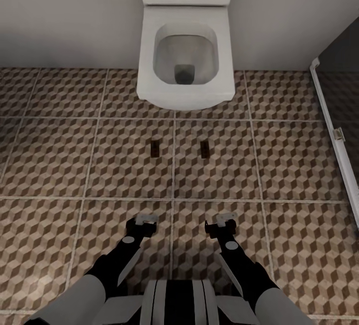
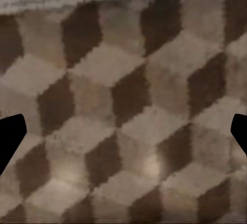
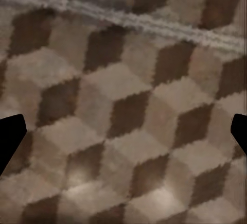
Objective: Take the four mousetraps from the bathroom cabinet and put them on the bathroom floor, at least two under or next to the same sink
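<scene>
White boxy toilet (image 1: 185, 56) against the pale wall, bowl open, seen from above in the head view. Two mousetraps on the bathroom floor (image 1: 60, 155) in front of the toilet: left mousetrap (image 1: 155, 148) and right mousetrap (image 1: 204, 149), each a small dark upright sliver on its own tile, apart from each other with a grout line between them, both near the toilet's front rim but not touching it. Too small there to make out wire or red mark. Grey-white door frame edge (image 1: 333, 135) off to the right of the toilet, running down toward the viewer.

Nearer the viewer than the traps, left gripper (image 1: 141, 223) and right gripper (image 1: 220, 223) hanging above the tiles, well apart from the traps and from each other, holding nothing. Black-and-white arms and trunk below them.

Wrist views closer in: cube-patterned tile and a pale grout line under each arm, detail the head view lacks. Left gripper (image 2: 123, 136) with black fingertips (image 2: 9, 136) at opposite edges, spread wide, bare tile between. Right gripper (image 3: 123, 136) likewise spread, fingertips (image 3: 10, 136) at the edges, bare tile between.
</scene>
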Robot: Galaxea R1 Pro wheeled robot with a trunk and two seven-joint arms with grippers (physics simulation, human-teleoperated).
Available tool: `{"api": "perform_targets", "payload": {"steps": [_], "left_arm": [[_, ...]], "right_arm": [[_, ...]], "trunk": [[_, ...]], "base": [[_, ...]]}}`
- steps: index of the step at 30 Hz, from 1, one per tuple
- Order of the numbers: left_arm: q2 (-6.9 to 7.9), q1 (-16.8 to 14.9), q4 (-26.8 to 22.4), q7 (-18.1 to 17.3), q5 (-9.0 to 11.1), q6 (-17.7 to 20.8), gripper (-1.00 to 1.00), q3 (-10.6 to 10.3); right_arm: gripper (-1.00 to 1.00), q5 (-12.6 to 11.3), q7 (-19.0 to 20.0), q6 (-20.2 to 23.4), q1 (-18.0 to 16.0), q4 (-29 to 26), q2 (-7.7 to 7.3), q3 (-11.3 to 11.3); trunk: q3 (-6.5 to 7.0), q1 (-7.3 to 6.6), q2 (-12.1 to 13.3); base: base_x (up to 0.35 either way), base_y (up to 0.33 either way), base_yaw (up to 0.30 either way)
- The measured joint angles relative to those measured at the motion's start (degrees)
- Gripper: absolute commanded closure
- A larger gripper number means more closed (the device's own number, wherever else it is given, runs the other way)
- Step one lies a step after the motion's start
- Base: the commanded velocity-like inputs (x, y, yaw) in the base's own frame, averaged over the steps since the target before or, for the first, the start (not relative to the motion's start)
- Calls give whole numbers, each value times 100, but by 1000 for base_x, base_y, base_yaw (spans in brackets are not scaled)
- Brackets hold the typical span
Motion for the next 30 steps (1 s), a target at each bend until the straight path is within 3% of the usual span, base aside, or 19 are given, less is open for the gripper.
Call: {"api": "perform_targets", "payload": {"steps": [9, 16, 30], "left_arm": [[42, 7, 491, -5, 3, -78, -100, 4], [40, 11, 796, 22, 0, -574, -100, 4], [39, 11, 920, 34, 0, -829, -100, 4]], "right_arm": [[-100, -4, 10, -133, 0, -4, -46, -4], [-100, -10, 6, -146, 0, -5, -55, -5], [-100, -12, 2, -150, 0, -5, -56, -5]], "trunk": [[161, -198, 361], [287, -351, 642], [631, -659, 1203]], "base": [[0, 0, 0], [0, 0, 0], [0, 0, 0]]}}
